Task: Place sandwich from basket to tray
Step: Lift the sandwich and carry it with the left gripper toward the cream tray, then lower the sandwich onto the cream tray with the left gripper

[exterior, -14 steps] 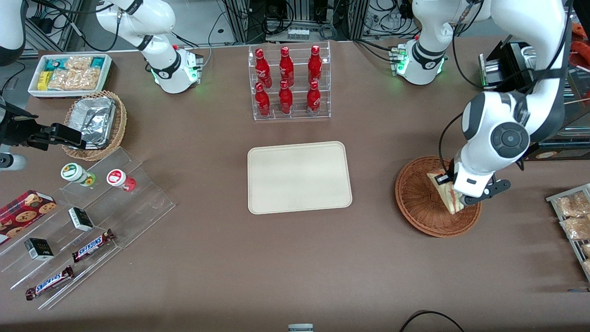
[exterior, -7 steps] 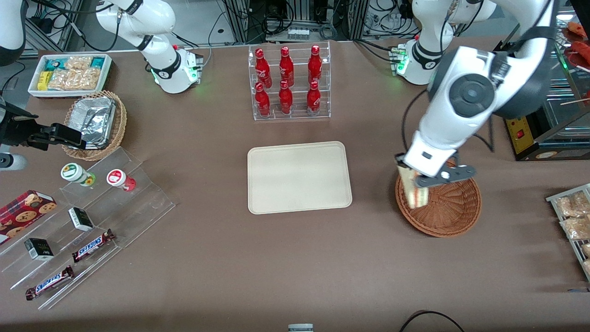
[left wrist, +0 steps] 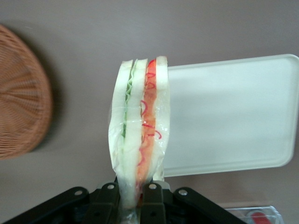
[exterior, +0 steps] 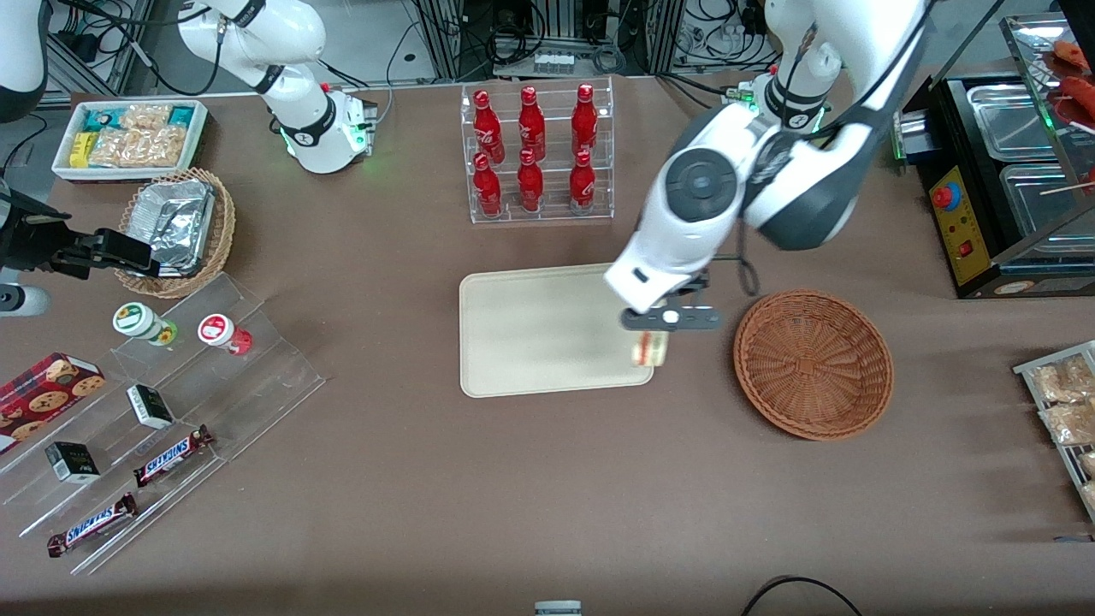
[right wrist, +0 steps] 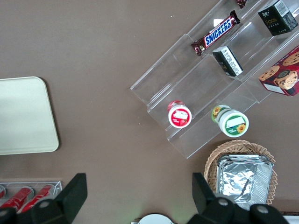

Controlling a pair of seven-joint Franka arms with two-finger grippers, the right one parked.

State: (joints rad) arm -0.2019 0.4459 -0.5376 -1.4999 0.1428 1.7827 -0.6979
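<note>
The sandwich (left wrist: 139, 126), a plastic-wrapped wedge of pale bread with green and red-orange layers, hangs in the air, pinched by its narrow end. My left gripper (left wrist: 132, 201) is shut on it. In the front view the gripper (exterior: 659, 329) holds the sandwich (exterior: 650, 349) above the cream tray's (exterior: 547, 329) edge that faces the basket. The reddish-brown wicker basket (exterior: 813, 364) lies beside the tray, toward the working arm's end, with nothing in it. Both the tray (left wrist: 233, 116) and the basket (left wrist: 21, 93) show under the sandwich in the left wrist view.
A clear rack of red bottles (exterior: 535, 154) stands farther from the front camera than the tray. Toward the parked arm's end are an acrylic step display (exterior: 162, 411) with snacks, a tan basket with a foil container (exterior: 175, 227) and a white bin (exterior: 128, 137).
The gripper lifted the sandwich out of the basket and carried it sideways to the tray's edge. The basket now lies empty.
</note>
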